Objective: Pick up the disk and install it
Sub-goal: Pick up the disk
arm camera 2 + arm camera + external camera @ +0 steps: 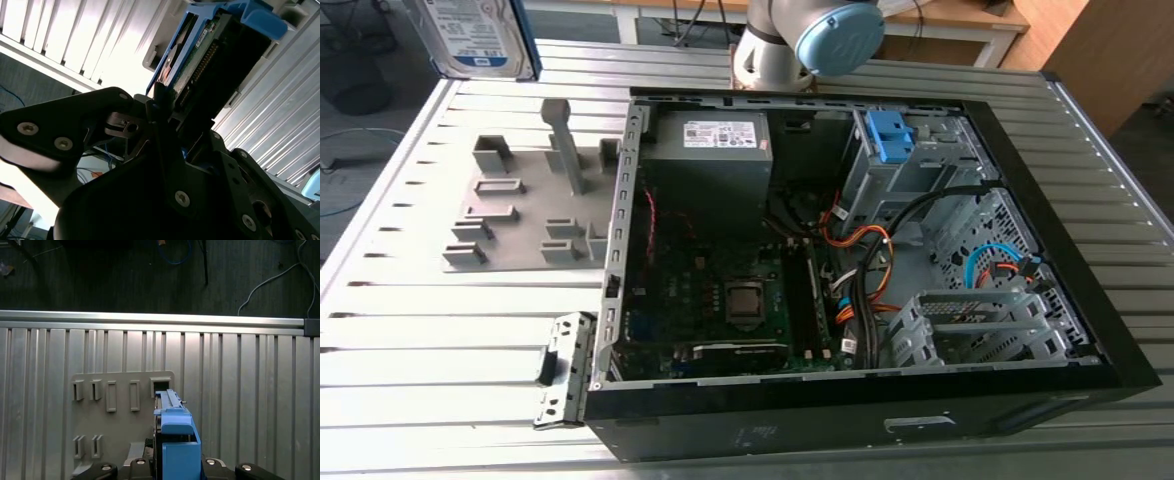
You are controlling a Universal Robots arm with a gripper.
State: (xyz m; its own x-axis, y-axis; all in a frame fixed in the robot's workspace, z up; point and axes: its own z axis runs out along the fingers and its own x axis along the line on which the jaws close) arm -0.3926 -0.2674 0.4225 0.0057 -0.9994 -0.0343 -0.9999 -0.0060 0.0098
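Exterior view: one disk [474,35], label outward, raised at the exterior view's far left, well apart from one open computer case [854,425]. One grey holder plate [520,220] on slatted worktop [454,380], just beside the case on the exterior view's left. Inside the case, one grey power-supply box [714,150] and one blue latch piece [887,135]. One arm [807,40] at far edge.

Second wrist view: tool [180,100] pressed together on disk [197,47], pinching it near the connector edge.

First wrist view: disk [175,440] edge-on, blue bracket uppermost, gripped in tool [177,466] over holder plate [120,410].
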